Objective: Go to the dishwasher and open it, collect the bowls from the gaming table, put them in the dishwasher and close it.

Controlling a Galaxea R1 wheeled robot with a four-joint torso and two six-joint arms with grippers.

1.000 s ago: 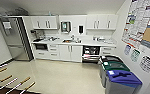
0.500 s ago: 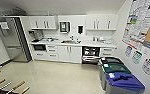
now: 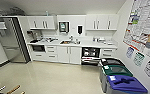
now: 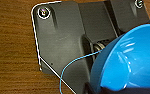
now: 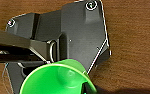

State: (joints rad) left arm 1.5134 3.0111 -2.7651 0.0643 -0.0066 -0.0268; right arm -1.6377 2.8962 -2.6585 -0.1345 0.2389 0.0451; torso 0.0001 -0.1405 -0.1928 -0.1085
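The dishwasher (image 3: 90, 55) already stands open under the bench (image 3: 73, 45), right of the sink (image 3: 66, 42). A blue bowl (image 4: 131, 60) sits at the left wrist, a green bowl (image 5: 58, 80) at the right; whether fingers clamp them I cannot tell. Loading and closing remain. Both bowls look empty.

Glossy blue plastic bowl (image 4: 131, 60), glossy green plastic bowl (image 5: 57, 80), steel fridge (image 3: 12, 40), shiny floor (image 3: 53, 77).

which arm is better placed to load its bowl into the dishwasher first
Right, but only marginally: the open dishwasher lies right of centre in the head view. Otherwise they are even: the left tool holds a blue bowl, the right tool a green bowl.
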